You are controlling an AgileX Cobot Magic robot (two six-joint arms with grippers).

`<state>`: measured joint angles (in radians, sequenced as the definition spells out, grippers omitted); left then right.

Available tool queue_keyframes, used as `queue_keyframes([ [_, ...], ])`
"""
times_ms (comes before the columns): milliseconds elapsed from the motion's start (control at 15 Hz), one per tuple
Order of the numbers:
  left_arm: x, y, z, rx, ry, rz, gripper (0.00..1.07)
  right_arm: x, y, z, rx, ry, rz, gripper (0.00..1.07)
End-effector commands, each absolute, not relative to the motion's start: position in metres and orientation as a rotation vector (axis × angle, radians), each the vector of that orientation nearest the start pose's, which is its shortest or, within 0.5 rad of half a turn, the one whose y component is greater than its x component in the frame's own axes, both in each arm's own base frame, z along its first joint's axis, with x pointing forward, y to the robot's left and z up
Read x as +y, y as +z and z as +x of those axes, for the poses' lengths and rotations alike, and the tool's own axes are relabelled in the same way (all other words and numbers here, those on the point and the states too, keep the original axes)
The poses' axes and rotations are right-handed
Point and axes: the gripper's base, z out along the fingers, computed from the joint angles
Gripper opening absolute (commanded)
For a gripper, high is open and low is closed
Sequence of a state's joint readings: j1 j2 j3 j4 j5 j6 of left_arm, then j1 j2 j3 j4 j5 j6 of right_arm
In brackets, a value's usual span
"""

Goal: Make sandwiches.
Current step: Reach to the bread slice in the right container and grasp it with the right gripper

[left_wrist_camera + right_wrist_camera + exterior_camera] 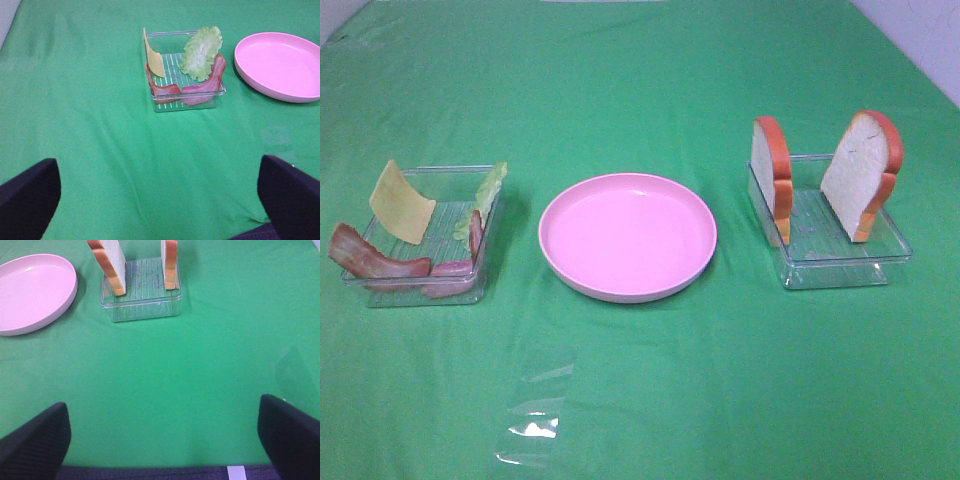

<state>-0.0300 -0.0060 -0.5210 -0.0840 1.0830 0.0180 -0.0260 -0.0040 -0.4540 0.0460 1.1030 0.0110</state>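
Observation:
The sandwich parts lie apart in two clear trays. Two white bread slices [771, 175] [860, 172] with orange crust stand on edge in the right tray [840, 268]. The left tray [410, 292] holds a yellow cheese square [402, 203], green lettuce [490, 190] and bacon strips [370, 262]. Neither arm shows in the high view. My left gripper [160, 210] is open, well short of the left tray [187, 102] and its lettuce [201, 52]. My right gripper [162, 445] is open, well short of the bread [111, 262].
A round pink plate [628, 236] sits bare between the trays on the green cloth. A scrap of clear plastic film [532, 425] lies on the cloth near the front. The cloth's pale edges show at the far corners.

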Motion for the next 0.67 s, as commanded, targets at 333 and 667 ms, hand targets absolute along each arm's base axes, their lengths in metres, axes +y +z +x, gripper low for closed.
queue_keyframes([
  [333, -0.007, 0.281, -0.011, 2.021, -0.117, 0.054, 1.0, 0.004, 0.261, -0.006, 2.099, 0.049, 0.036, 0.98],
  [667, -0.007, 0.281, -0.011, 2.021, -0.117, 0.054, 1.0, 0.003, 0.273, -0.001, 2.048, 0.043, 0.038, 0.98],
])
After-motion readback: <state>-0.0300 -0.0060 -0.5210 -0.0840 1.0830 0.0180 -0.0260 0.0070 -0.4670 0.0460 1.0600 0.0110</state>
